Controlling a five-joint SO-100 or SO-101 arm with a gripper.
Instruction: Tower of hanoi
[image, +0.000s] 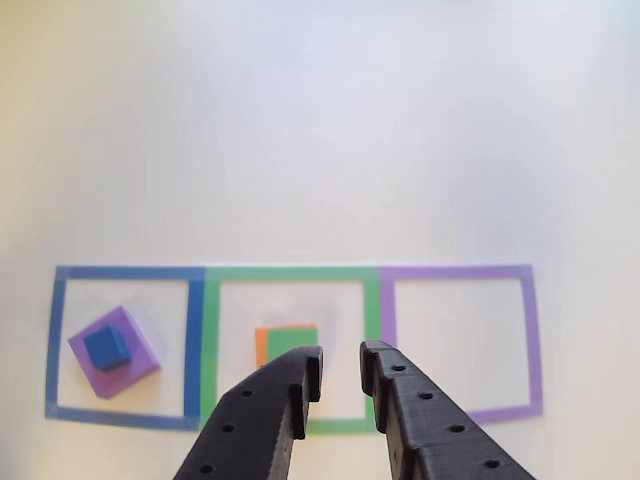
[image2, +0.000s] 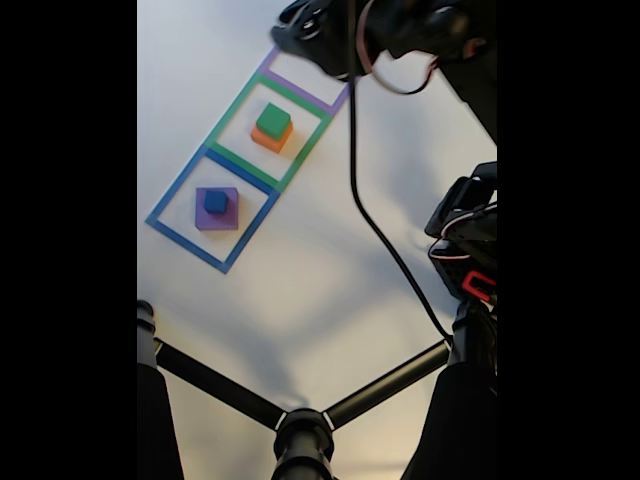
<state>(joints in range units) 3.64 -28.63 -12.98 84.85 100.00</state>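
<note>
a slip is judged possible if the gripper (image: 341, 372) is lowered off-centre onto the green block (image: 292, 340): the orange block (image: 261, 346) beneath could be dragged along or the pair knocked askew. in the other view, at the lower centre of the frame, the jaws are seen apart with a narrow gap, nothing held and nothing touched. the green block is stacked on the orange one inside the green square (image: 290, 275) at mid-frame. at lower left, the blue cube (image: 107, 348) is set on the purple block (image: 130, 372) inside the blue square (image: 125, 272). the purple square (image: 460, 271) at right is bare.
</note>
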